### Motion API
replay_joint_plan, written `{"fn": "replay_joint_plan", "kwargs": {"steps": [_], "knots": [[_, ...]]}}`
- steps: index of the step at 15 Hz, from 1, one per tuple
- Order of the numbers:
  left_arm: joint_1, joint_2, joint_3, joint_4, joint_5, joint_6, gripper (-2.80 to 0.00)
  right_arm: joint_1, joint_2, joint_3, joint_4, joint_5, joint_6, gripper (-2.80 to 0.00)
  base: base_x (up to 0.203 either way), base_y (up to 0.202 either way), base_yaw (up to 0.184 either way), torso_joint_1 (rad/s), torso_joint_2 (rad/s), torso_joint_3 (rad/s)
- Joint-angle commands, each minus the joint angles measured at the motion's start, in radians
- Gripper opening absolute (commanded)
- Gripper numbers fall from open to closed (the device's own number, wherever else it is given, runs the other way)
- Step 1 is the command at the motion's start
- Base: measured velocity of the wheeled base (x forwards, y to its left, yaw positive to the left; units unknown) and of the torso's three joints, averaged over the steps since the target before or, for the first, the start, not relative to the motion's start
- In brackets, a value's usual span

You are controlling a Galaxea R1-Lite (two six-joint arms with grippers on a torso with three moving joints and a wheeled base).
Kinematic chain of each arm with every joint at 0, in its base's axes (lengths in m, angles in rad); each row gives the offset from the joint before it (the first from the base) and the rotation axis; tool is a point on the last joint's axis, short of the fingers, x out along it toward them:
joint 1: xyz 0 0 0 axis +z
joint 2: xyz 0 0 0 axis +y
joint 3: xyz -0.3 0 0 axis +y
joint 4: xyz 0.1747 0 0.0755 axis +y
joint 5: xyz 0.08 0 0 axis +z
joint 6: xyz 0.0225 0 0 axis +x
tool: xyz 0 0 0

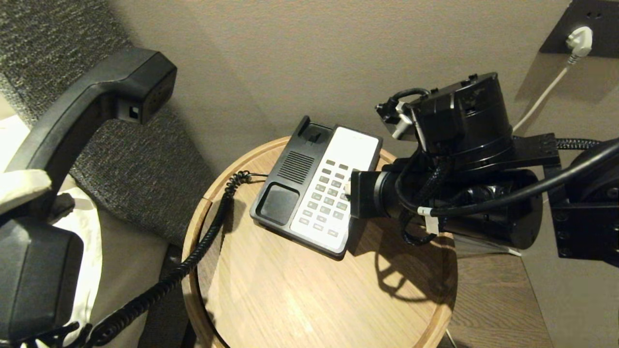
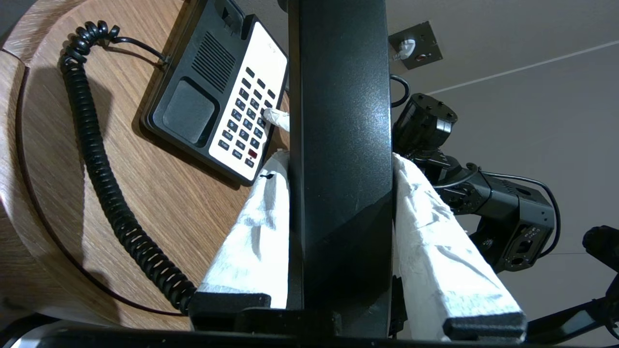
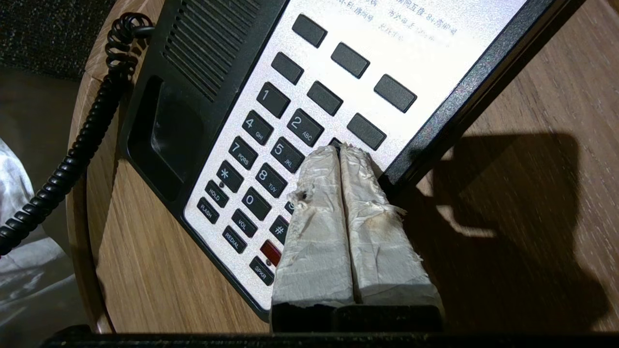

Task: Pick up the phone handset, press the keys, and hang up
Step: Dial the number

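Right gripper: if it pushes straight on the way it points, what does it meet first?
The keypad of the phone base: the shut right gripper has its tips at the key beside 2, probably the 3; contact unclear.

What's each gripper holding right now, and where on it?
Left gripper clamps the phone handset mid-shaft. Right gripper holds nothing, shut on the keypad.

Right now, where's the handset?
Head view, far left: the phone handset is off the phone base, clamped in the left gripper beside the round table.
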Motion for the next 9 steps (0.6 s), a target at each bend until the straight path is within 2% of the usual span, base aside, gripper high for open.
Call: {"fn": "replay_joint_plan", "kwargs": {"steps": [1, 9], "knots": [[0.0, 0.001, 0.005, -0.001, 0.0, -0.005, -2.8, 0.0, 0.0, -0.004, 0.003, -0.003, 0.0, -2.8, 0.0, 0.0, 0.0, 0.0, 0.0, 0.0], [-0.001, 0.006, 0.007, -0.001, 0.001, -0.005, -2.8, 0.065, -0.016, -0.034, 0.012, 0.0, 0.004, -2.8, 0.0, 0.0, 0.0, 0.0, 0.0, 0.0]]}}
